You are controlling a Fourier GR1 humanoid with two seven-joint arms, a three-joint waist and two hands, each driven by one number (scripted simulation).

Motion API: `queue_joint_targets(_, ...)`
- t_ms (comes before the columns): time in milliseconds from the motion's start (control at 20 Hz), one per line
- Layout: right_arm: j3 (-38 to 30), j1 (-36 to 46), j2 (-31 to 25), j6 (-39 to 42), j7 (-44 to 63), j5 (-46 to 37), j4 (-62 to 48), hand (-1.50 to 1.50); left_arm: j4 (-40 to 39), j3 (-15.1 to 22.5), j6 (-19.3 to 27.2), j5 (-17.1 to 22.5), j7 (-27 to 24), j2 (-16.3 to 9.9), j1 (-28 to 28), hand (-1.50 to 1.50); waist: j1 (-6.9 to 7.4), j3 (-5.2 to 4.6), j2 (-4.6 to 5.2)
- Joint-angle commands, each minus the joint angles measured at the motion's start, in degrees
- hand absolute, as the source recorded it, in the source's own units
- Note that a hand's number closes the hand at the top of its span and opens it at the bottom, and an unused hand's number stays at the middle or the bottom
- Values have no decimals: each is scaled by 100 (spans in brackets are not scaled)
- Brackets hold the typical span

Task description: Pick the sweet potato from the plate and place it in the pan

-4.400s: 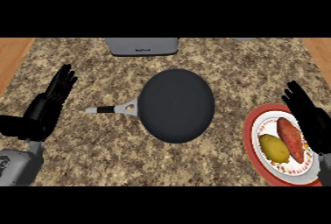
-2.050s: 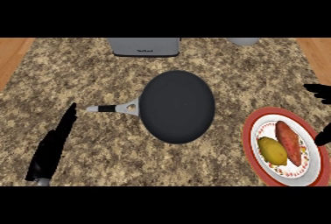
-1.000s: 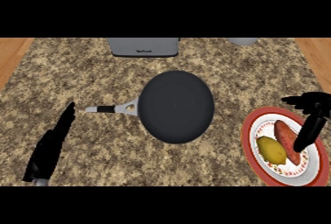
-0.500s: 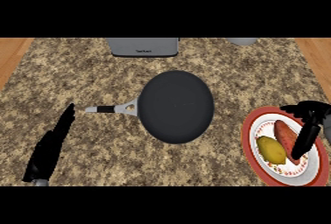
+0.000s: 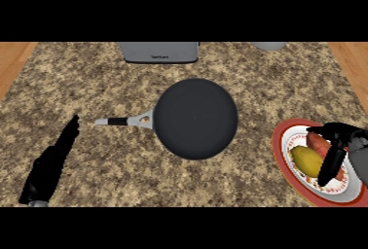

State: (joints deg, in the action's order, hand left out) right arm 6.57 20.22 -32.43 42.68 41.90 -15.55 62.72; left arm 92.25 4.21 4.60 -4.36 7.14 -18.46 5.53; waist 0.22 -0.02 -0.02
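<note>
Speckled granite counter (image 5: 86, 87) bears round black pan (image 5: 195, 118).

My right hand (image 5: 336, 154) hangs at the lower right, fingers curled downward, thumb apart from them. My left hand (image 5: 52, 164) lies edge-on, fingers straight and pressed together, pointing forward.

- Pan (image 5: 195, 118) sits mid-counter (image 5: 108, 165); its handle (image 5: 123, 121) points left.
- Plate (image 5: 282, 156) lies right of the pan, near the counter's right edge, apart from the pan.
- On the plate: sweet potato (image 5: 317, 142) toward the far side, a lemon (image 5: 307, 161) just before it, the two touching.
- Right hand (image 5: 336, 148) is over the plate, its fingers across the plate's right part, over the sweet potato's right end.
- Left hand (image 5: 52, 164) is at the counter's left, left of the handle.
- A toaster (image 5: 159, 51) stands at the back edge, behind the pan; a bowl (image 5: 268, 45) is to its right.
</note>
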Motion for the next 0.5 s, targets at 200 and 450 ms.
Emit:
queue_joint_targets(200,-403,209,128,105,-495,-521,-507,-150,17,-51,-43,-412,69,350,-134,0,7,3,5)
queue_joint_targets(450,-567,394,395,-147,-577,-565,-643,150,-315,-300,-241,-269,141,315,-574,0,-7,2,8)
